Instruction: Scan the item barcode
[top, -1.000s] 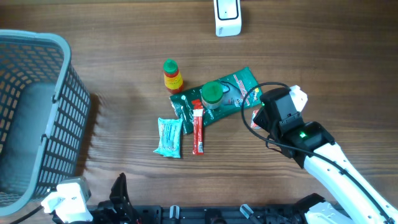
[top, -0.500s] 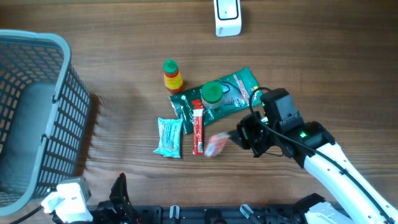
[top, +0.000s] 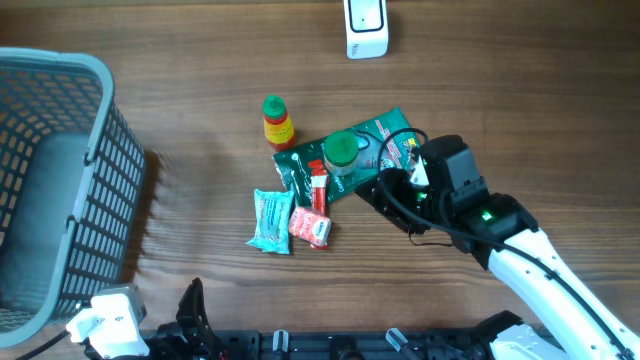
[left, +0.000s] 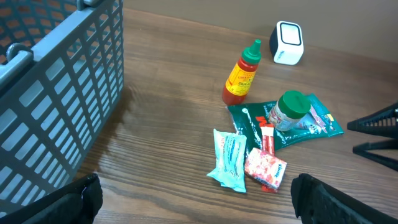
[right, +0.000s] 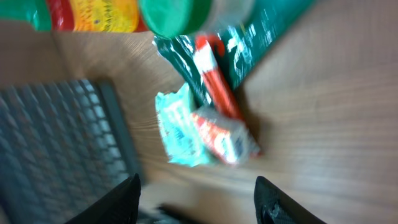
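You are looking at a brown wood-grain table (top: 520, 90) with a flat dark green foil pouch (top: 385, 135) lying near its middle; every place below is given from that pouch. The item for scanning, a small red-and-white patterned soft packet (top: 310, 227), lies flat on the wood just off the pouch's near-left corner, toward the robot, and covers the lower end of a thin red stick sachet (top: 318, 188) that rests partly on the pouch. A crinkled teal wrapper packet (top: 271, 220) lies touching the small packet's left side. A clear jar with a round green lid (top: 342, 152) stands on the pouch's left half. A red sauce bottle with a green cap (top: 277, 123) stands just beyond the pouch's left end. A white box-shaped barcode scanner (top: 366, 27) sits well beyond the pouch at the table's far edge. A grey slatted plastic basket (top: 60, 180) stands well to the pouch's left. Your right gripper (right: 198, 202) hovers over the pouch's near edge, its claw spread apart and grasping nothing, with the small packet in its view and apart from both fingers. Your left gripper (left: 199, 205) waits well to the near left of the pouch, its claw spread wide and holding nothing.
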